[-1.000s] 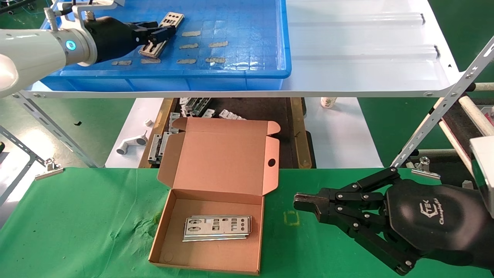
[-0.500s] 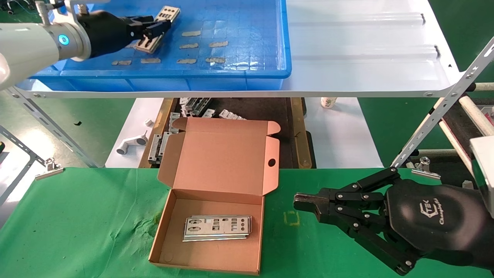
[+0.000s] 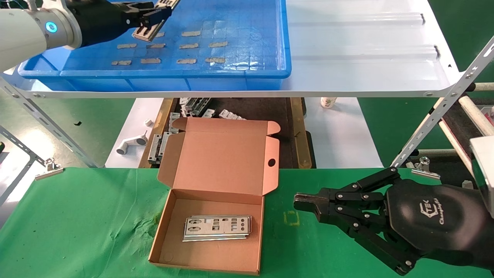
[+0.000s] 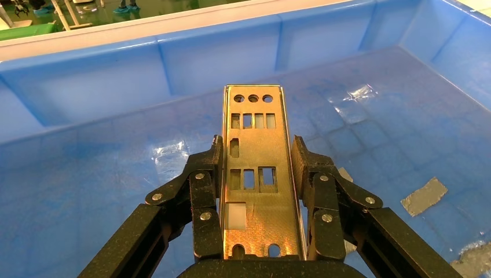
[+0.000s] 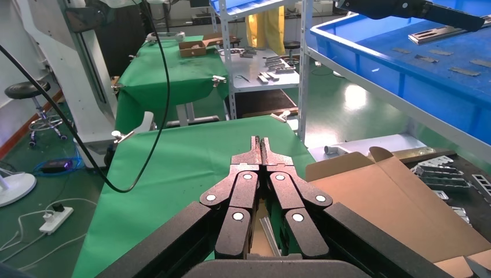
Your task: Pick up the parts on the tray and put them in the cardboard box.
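Silver-grey parts already lie in the cardboard box; the left gripper fingers clamp another part above the tray, transfer pending; the right gripper idles, fingers together.

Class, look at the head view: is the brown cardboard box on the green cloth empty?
No: silver punched metal plates already lie inside the cardboard box.

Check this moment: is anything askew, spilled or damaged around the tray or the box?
Nothing stands out. The left gripper grips a part squarely by its long edges above the tray. Other parts lie neatly stacked in the cardboard box. The right gripper is parked beside it.
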